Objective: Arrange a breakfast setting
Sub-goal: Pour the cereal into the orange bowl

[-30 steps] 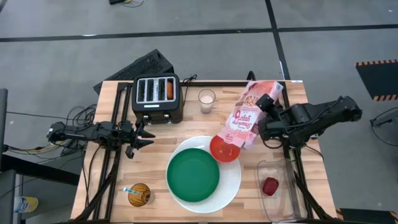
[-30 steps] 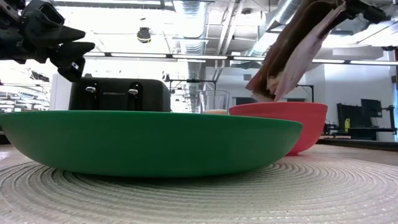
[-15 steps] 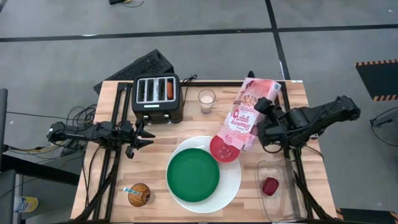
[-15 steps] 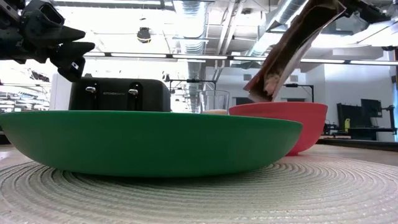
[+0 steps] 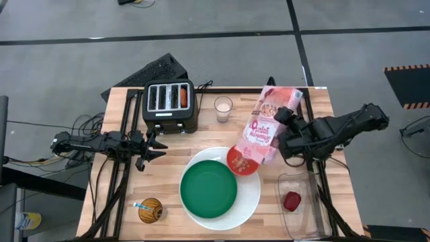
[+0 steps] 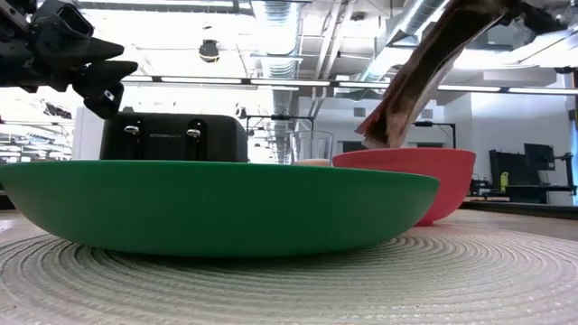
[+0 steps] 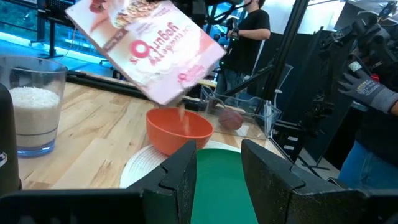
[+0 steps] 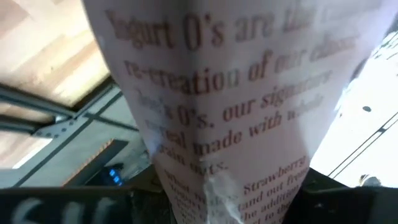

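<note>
Right hand [image 5: 287, 128] tips "Yogurt O's" bag [image 5: 267, 125] over red bowl [image 5: 240, 161].

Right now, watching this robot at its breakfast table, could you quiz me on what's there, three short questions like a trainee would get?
1. True or false: the right gripper holds the pink cereal bag tilted over the red bowl.
2. Multiple choice: where does the green plate sit? A) on the toaster; B) on the large white plate; C) in the clear tray.
3. Fill in: the dark-red fruit lies in the clear ____.

Key:
1. True; cereal already shows in the bowl. The left gripper waits open at the table's left side.
2. B.
3. Tray, at the table's right front corner.
</note>
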